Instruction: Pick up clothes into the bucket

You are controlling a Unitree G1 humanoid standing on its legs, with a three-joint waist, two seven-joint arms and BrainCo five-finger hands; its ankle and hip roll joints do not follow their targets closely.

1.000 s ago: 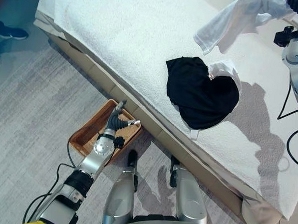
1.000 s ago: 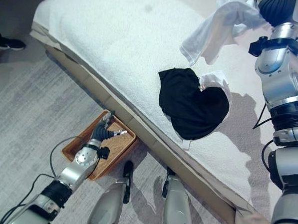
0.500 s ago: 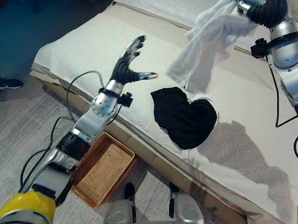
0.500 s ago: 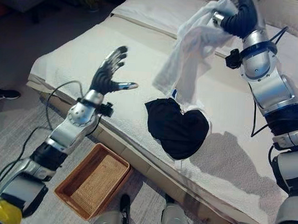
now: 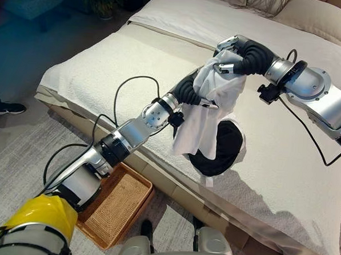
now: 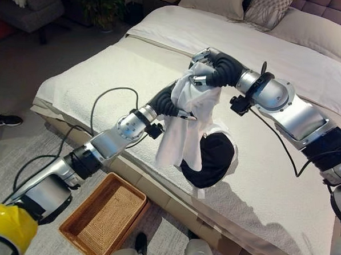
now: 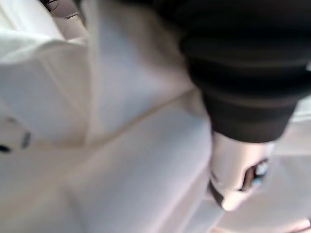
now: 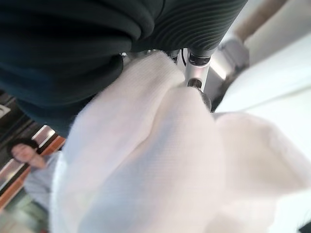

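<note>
A white garment (image 5: 208, 112) is held up above the bed (image 5: 117, 62) between both hands. The right hand (image 5: 224, 57) is at the top of the cloth, its fingers curled into the bunched fabric; in the right wrist view the cloth (image 8: 146, 165) is seen pressed right against the dark cover with a finger (image 8: 197, 73) closed onto it. The left hand (image 5: 190, 94) is pushed against the garment from the side, just below the right hand, with the thumb (image 5: 209, 105) laid across the front of the cloth. The rest of the left hand's fingers are buried in the fabric, so whether they are curled or straight cannot be told. In the left wrist view white cloth (image 7: 97, 145) is seen close against the hand's dark cover.

The free end of the garment hangs down below both hands, over a black garment (image 5: 224, 147) that lies on the bed. A wicker basket (image 5: 112, 201) stands on the floor (image 5: 21, 131) beside the bed, well below and apart from both hands, under the left forearm. A person's shoe (image 5: 3, 106) is seen on the floor at the far left.
</note>
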